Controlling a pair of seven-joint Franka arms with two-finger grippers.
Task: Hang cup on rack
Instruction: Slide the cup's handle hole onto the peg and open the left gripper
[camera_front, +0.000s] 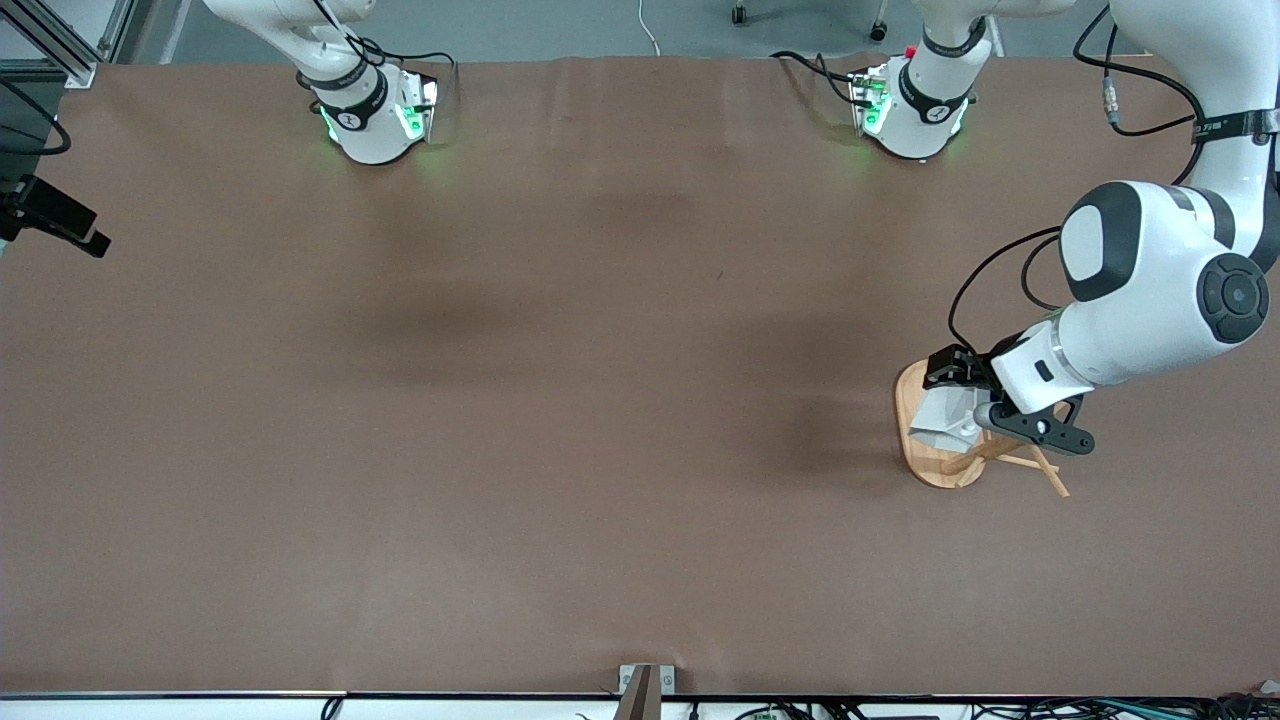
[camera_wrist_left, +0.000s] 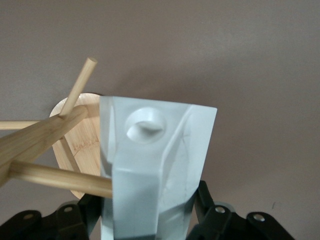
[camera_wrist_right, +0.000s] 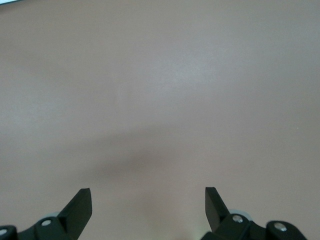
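The white faceted cup (camera_wrist_left: 155, 150) is held up by my left gripper (camera_wrist_left: 150, 200), which is shut on its body. In the front view the cup (camera_front: 943, 417) hangs over the oval base of the bamboo rack (camera_front: 925, 462), near the left arm's end of the table, with the left gripper (camera_front: 952, 392) on it. The round hole in the cup's handle (camera_wrist_left: 145, 125) is empty. One peg (camera_wrist_left: 60, 177) of the rack ends against the cup's side, and the central post (camera_wrist_left: 35, 142) runs beside it. My right gripper (camera_wrist_right: 147, 197) is open over bare table, holding nothing.
A brown cover spans the table (camera_front: 600, 400). A black device (camera_front: 50, 215) juts in at the right arm's end. A small metal bracket (camera_front: 645, 685) sits at the table edge nearest the front camera. Both arm bases stand along the farthest edge.
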